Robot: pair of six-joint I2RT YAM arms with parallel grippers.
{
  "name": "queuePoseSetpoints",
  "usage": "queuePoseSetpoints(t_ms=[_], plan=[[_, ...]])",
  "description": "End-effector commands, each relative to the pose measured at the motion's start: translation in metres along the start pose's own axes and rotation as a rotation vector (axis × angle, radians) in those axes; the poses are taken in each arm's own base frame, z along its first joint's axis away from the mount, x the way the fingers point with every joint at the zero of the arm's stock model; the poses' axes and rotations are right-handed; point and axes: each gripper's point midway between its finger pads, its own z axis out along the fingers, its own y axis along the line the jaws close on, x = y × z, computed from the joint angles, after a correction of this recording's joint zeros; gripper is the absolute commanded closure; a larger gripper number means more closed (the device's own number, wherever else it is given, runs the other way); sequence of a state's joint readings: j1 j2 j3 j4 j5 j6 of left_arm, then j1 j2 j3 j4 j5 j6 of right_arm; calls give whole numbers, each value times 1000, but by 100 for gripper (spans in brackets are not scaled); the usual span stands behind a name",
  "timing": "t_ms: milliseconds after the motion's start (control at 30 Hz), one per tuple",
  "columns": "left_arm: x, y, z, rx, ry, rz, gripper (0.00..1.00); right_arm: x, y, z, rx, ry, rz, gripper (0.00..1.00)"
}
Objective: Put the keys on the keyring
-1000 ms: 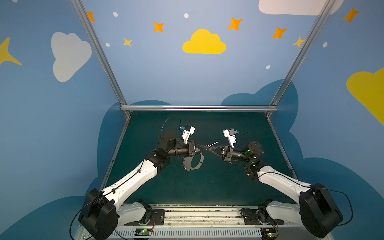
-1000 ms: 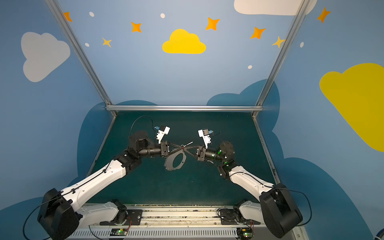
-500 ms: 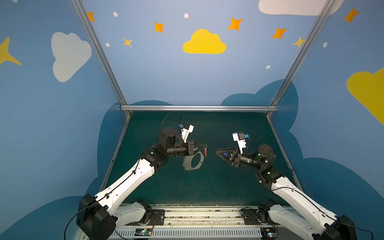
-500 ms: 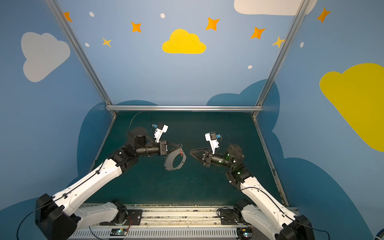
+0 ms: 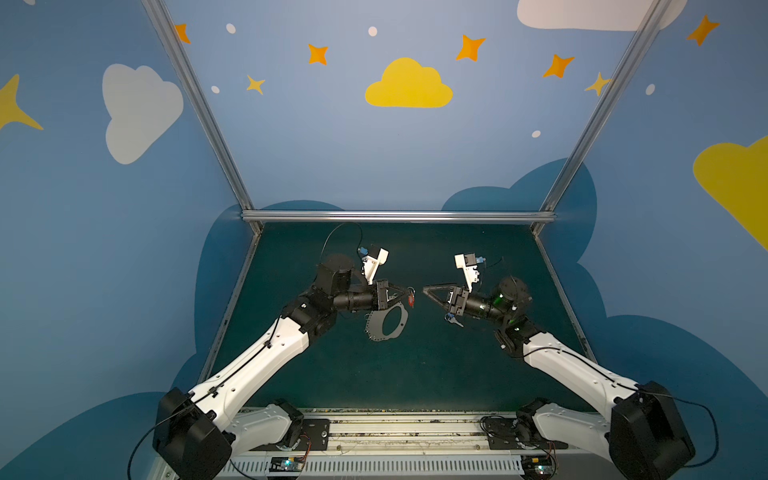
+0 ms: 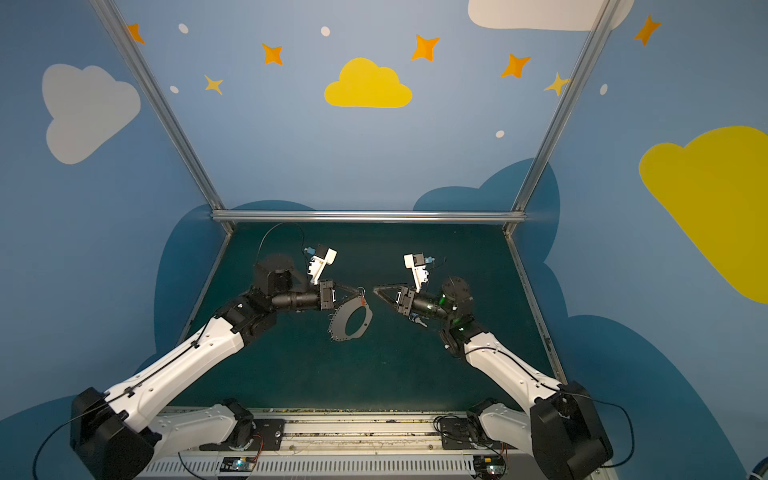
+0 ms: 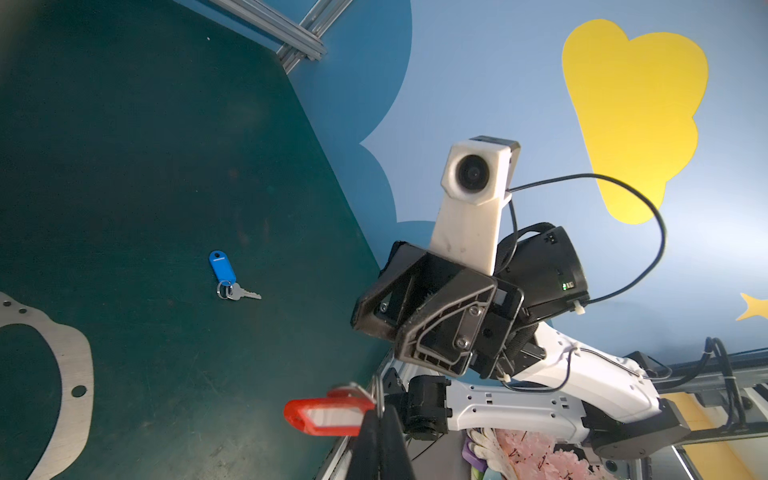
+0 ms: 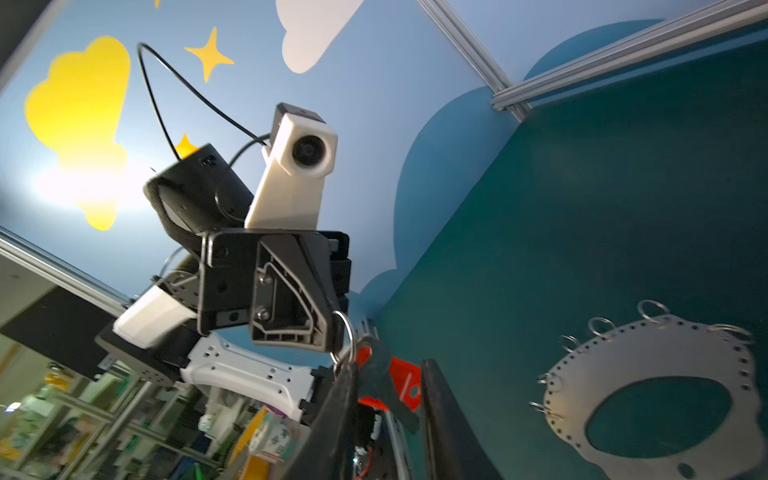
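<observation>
Pinching red-tagged key (image 7: 328,415) by its split ring (image 8: 348,328): left gripper (image 5: 402,294), pressed together. Right gripper (image 5: 427,290) stands spread, empty. Likely light, dangly; grip ring.

Surface (image 5: 374,374): plain dark green in both top views. Keyring (image 8: 648,357): matt grey plate edged with a row of small dark holes and carrying silver wire rings. Red-tagged key (image 7: 328,415): red-orange tag with a white insert panel. Blue-tagged key (image 7: 226,276), left of centre in the left wrist view: bright blue tag, silver ring and silver blade. Left hand (image 5: 405,293) and right hand (image 5: 426,289): black. Arm links (image 5: 266,357): white with black joints. Wrist camera mount (image 7: 469,216): white. Walls (image 5: 311,158): sky blue with darker blue cloud shapes at the base, a yellow cloud (image 5: 409,85) at upper centre, a white cloud (image 5: 139,110) at upper left, orange stars (image 5: 318,54) and small white dots. Frame rails (image 5: 399,216): silver.
</observation>
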State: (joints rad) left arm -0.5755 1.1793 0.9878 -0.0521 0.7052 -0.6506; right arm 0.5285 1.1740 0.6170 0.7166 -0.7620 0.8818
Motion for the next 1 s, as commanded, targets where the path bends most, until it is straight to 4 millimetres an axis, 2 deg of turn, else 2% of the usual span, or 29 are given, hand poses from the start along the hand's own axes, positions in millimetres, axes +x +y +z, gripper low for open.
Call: queuePoseSetpoints(t_ms=[0,100,367,567,667,867,967], plan=[[-2,-11,-1,48,-13,17,96,-9,26,3,-106,-34,-29,71],[-3,-12,-1,54,-16,15,96,-6,28,8,-124,-20,-28,76],[-3,-13,-3,57,-21,18,96,2,32,18,-156,17,-12,73],[-2,-13,-2,60,-15,12,96,1,40,21,-193,29,-15,87],[-2,-13,-2,62,-15,15,96,3,40,22,-198,38,-9,88],[-3,-14,-2,59,-15,14,96,5,39,21,-200,44,-10,99],[-4,-15,-3,57,-18,18,96,8,38,22,-199,55,-7,100]])
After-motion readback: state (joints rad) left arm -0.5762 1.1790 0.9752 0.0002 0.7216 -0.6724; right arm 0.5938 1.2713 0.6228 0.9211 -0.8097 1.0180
